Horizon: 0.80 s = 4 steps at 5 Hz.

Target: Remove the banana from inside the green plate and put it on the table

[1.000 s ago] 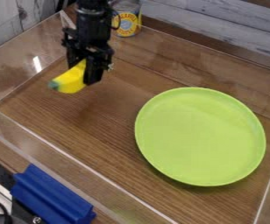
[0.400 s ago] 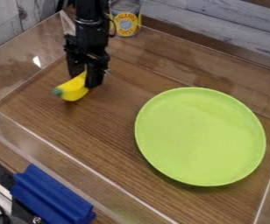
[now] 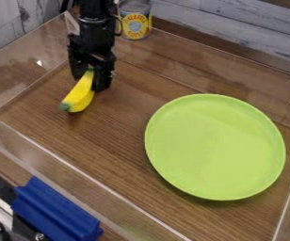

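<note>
Worktop (image 3: 135,179): dark brown wood grain, smooth, slight sheen.
Walls (image 3: 22,56): clear, glossy acrylic.
Plate (image 3: 216,146): lime green, glossy, probably plastic.
Banana (image 3: 77,94): yellow, smooth, plastic-looking.
End effector (image 3: 91,73): black, matt.
Back wall (image 3: 235,19): pale weathered planks.

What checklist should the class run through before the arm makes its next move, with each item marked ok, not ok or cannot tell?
1. Banana out of the green plate: ok.
2. Banana lying on the table: ok.
3. Pincer let go of the banana: ok, it stands open.
4. Pincer fully apart from the banana: cannot tell, its tips sit right at the banana's upper end.
5. Plate holds nothing: ok.
6. Room above the pincer to lift straight up: ok.
</note>
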Available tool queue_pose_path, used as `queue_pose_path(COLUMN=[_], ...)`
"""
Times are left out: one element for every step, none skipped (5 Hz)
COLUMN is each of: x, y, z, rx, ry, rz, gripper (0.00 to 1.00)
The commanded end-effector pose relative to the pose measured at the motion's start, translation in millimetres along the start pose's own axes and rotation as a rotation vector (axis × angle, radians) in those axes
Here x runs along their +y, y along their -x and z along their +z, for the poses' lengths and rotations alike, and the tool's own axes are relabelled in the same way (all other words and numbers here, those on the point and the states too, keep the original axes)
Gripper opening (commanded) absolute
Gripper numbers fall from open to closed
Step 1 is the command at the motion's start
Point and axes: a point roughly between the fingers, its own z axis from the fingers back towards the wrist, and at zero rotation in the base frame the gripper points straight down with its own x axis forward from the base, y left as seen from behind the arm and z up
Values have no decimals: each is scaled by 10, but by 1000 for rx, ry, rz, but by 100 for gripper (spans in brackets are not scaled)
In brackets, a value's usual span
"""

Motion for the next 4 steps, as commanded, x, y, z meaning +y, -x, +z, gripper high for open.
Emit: queue_pose_path(x=[97, 119, 137, 150], y=[-32, -39, -46, -52], z=[185, 215, 254, 310], rx=[-42, -44, -48, -57], ry=[-18, -14, -9, -5], rz=[19, 23, 29, 34], gripper=[100, 100, 100, 100])
